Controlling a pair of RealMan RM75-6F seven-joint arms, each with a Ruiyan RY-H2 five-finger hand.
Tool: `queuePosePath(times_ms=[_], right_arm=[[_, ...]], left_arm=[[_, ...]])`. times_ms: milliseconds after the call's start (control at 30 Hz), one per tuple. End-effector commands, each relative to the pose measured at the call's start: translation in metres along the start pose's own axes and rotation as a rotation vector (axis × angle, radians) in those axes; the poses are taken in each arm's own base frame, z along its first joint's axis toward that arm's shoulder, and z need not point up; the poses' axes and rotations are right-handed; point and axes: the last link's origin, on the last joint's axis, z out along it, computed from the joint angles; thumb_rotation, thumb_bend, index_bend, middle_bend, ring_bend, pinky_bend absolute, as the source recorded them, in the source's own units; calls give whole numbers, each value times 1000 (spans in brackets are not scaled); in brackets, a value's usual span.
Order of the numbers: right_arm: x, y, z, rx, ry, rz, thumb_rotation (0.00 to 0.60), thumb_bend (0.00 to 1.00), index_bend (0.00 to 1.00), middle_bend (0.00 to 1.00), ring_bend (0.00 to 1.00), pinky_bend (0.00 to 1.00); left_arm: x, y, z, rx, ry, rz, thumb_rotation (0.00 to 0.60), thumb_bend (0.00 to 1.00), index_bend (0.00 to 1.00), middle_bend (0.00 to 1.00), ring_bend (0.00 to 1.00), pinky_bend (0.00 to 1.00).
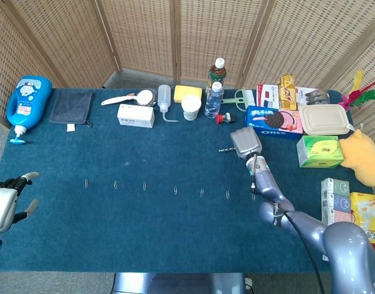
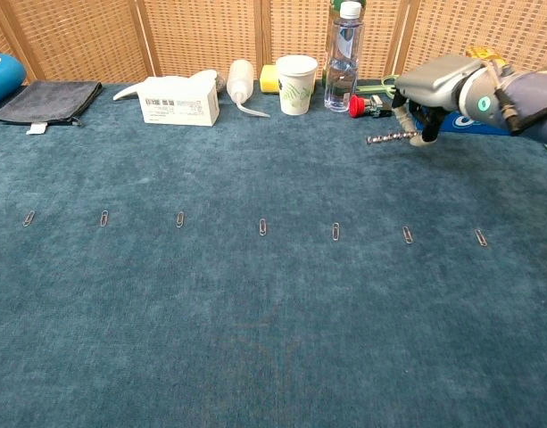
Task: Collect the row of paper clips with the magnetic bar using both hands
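seven paper clips lie in a row across the blue table cloth, spaced apart, running from far left to far right in the chest view; the head view shows only some of them clearly. right hand hangs over the back right of the table, fingers curled down onto the magnetic bar, a thin rod sticking out leftward from under the fingers, well behind the clip row. whether the bar is lifted or resting on the cloth cannot be told. left hand sits at the left edge in the head view, fingers apart, holding nothing, left of the nearest clip. along the back edge: white box, squeeze bottle, paper cup, water bottle, grey pouch.
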Motion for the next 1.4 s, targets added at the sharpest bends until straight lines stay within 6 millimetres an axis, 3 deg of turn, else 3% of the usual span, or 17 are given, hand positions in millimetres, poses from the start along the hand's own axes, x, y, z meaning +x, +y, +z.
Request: queuePosePath(times_ms=[33, 333, 500, 900, 1400], right_arm=[[12, 12, -17, -3, 60, 24, 600, 402, 660, 763, 873, 773], [32, 24, -59, 20, 166, 43, 600, 402, 663, 768, 873, 773], [33, 30, -80, 20, 190, 27, 600, 402, 662, 770, 873, 773], [14, 32, -113, 42, 168, -80, 600, 402, 664, 771, 873, 773], [-15, 35, -131, 66, 142, -292, 600, 402, 667, 771, 874, 773]], left_arm=[[1, 1, 0, -3, 4, -1, 600, 506, 241, 394, 412, 482], [6, 6, 6, -25, 27, -3, 600, 505, 242, 395, 411, 482], [15, 10, 14, -36, 54, -29, 600, 506, 242, 394, 412, 482], [40, 19, 31, -57, 111, -55, 600, 506, 240, 389, 410, 482], [41, 24, 32, -67, 104, -73, 600, 506, 240, 384, 407, 482]])
